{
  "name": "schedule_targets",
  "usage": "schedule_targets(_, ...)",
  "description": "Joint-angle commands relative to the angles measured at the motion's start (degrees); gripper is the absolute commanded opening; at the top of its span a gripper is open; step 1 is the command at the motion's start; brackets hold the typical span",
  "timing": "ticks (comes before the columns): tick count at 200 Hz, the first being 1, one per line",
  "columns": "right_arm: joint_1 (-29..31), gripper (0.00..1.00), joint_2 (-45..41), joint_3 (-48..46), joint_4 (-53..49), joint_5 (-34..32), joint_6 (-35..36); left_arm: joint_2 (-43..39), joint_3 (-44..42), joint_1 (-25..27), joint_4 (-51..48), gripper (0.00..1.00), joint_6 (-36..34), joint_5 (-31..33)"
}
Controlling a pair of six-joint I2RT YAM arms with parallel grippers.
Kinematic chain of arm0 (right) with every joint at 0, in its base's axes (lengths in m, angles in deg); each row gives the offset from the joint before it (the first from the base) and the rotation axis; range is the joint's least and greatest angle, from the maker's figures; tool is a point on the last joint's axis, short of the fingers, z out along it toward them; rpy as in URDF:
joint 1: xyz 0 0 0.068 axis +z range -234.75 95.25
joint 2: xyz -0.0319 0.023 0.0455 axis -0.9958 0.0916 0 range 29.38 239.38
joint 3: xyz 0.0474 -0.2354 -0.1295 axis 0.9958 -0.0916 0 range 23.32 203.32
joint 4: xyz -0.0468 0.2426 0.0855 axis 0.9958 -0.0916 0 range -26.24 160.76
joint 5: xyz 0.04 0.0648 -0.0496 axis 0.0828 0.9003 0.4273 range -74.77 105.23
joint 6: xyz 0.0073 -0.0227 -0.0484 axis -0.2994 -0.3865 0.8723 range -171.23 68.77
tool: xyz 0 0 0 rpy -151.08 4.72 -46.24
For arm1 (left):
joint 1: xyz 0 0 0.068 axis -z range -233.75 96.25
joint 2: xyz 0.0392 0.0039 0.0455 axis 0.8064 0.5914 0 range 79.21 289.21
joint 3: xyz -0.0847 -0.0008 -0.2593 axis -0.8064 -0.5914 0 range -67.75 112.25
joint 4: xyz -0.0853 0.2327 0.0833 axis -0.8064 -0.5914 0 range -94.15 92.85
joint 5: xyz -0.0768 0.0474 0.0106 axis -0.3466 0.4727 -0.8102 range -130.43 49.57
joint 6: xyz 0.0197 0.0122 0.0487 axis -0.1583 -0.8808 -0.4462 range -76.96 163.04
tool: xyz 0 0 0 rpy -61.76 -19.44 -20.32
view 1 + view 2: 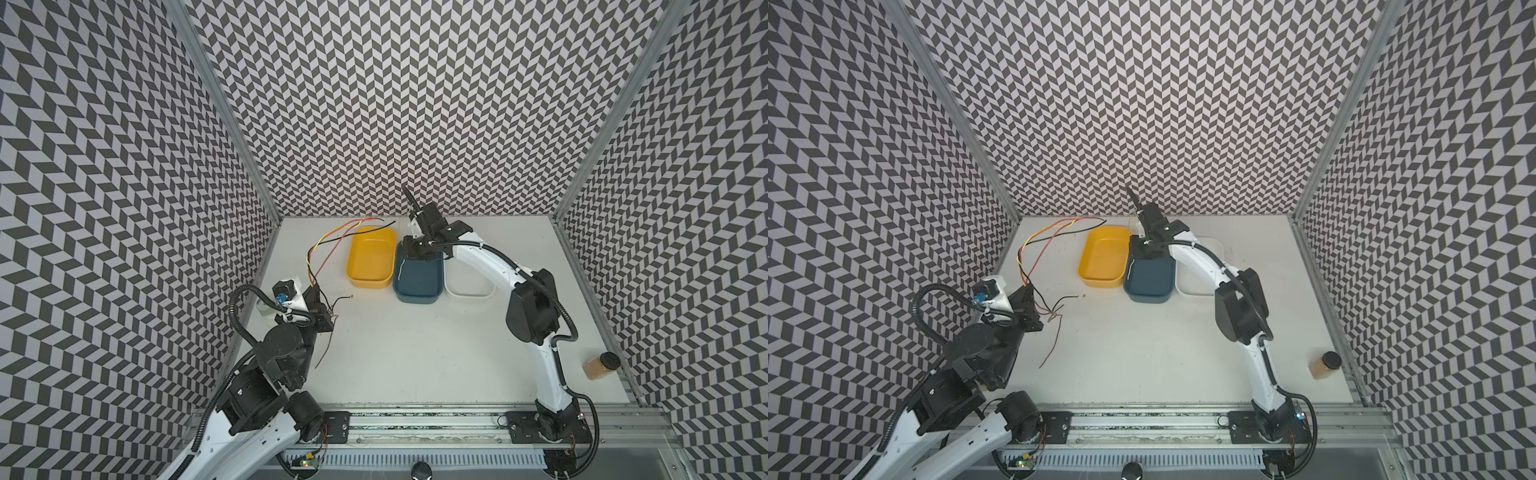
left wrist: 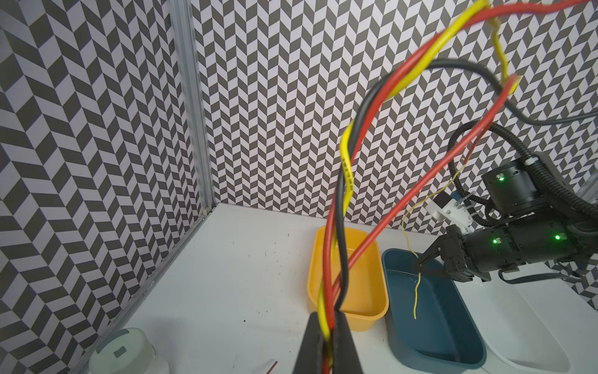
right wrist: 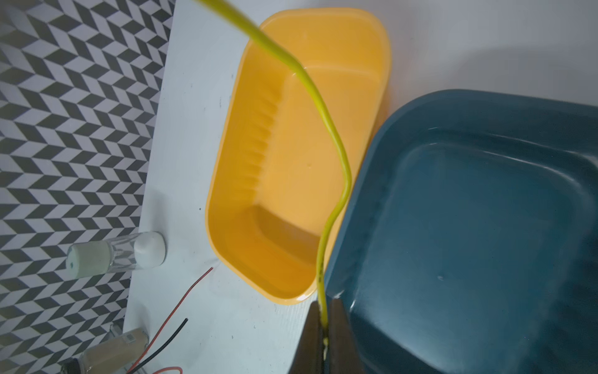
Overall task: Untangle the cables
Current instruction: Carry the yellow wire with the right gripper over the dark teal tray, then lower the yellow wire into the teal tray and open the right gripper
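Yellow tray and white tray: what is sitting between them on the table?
The blue tray, lined up side by side between the yellow tray and the white tray; both top views show it.

The white counter (image 1: 415, 357) carries a yellow tray (image 1: 368, 283), blue tray (image 1: 417, 298) and white tray (image 1: 469, 294) abreast, a lidded jar (image 1: 598, 365), and trailing cables (image 1: 325, 345).

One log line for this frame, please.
left gripper: shut on red/yellow/black cable bundle | right gripper: shut on thin yellow cable, above blue tray | status: bundle not yet separated
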Motion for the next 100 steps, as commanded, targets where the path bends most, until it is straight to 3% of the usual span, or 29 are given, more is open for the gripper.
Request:
schedule_targets(1,-0.5,0.0,-0.2,-2.0,2.1,-0.4,-0.4,-0.3,-0.4,-0.4,1.6,0.0,-0.2,0.0)
schedule_targets(100,-0.8,0.0,5.4,-3.8,-3.3,-3.4,-0.8,-1.0,-0.8,-0.4,1.9,0.0,-0.7,-0.3)
